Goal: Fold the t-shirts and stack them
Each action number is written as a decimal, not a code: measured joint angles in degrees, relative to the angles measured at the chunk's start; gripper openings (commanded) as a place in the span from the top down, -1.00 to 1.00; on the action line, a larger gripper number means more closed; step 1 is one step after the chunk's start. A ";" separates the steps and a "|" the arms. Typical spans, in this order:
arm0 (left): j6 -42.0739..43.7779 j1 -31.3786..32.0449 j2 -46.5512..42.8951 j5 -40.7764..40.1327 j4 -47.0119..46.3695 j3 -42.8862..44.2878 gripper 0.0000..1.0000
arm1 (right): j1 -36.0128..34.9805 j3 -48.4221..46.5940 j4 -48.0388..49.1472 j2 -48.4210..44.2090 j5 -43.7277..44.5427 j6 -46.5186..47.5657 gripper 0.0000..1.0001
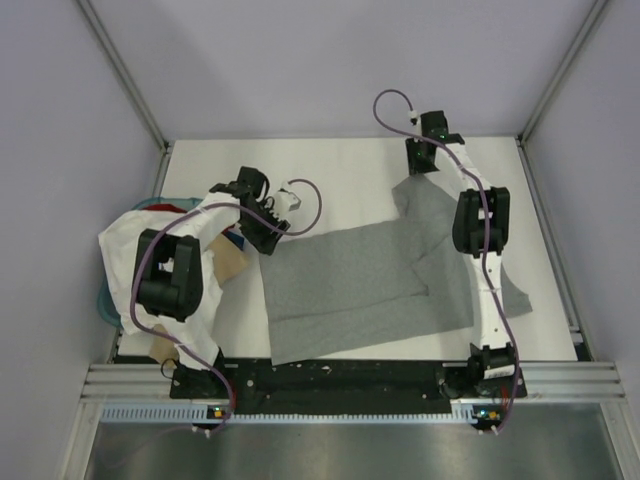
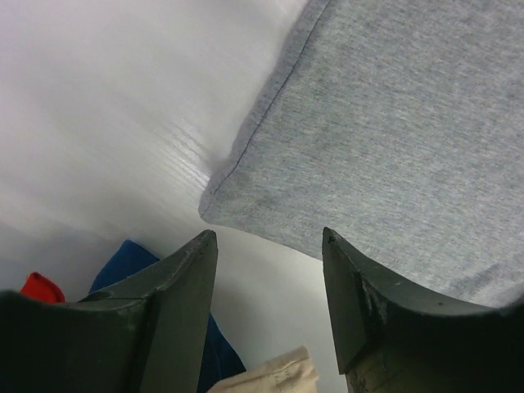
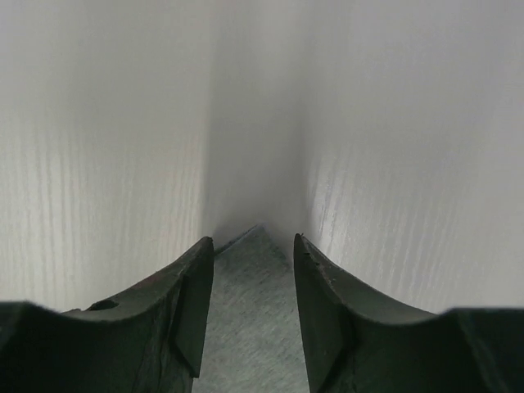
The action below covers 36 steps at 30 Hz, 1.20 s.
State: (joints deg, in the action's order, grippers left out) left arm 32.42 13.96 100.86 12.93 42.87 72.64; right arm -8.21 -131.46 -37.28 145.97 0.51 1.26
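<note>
Near edge: grey t-shirt lay spread on the table between my two arms, one layer lapped over another near its middle. The rest sat in a pile at the left edge, with the white t-shirt lying under my left arm. In the left wrist view, bits of tan t-shirt, blue t-shirt and red t-shirt showed low beside my fingers.

My left gripper was at the grey t-shirt's far left corner. Jaws were part-way apart with bare table and a bit of the tan t-shirt in the gap. The corner lay just ahead of the tips, and I had hold of nothing.

My right gripper was at the grey t-shirt's far right tip. Jaws were part-way apart, and the pointed end of the cloth lay in the gap. Couldn't tell whether the pads touched it; no pinch visible. Past it was plain white table.
</note>
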 measured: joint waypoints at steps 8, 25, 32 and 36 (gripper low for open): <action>1.66 -0.59 4.37 0.79 0.83 1.70 -0.29 | -0.07 -1.01 -0.44 0.68 0.85 0.66 0.93; 8.22 -1.51 10.32 3.48 5.25 6.10 -0.24 | -0.15 7.89 -2.49 -6.56 -6.69 0.68 1.00; 8.52 -2.36 10.32 2.86 5.31 6.80 -0.28 | 0.20 19.50 0.37 -19.71 -8.66 -0.35 1.00; 9.70 -2.78 10.32 2.75 5.29 7.56 -0.27 | 0.35 26.73 4.17 -27.52 -8.90 -2.01 1.00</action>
State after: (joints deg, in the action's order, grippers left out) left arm 42.13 11.18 111.18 15.68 48.16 80.20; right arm -7.86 -104.73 -33.10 118.45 -8.38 -0.75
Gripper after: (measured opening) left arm 0.637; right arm 0.009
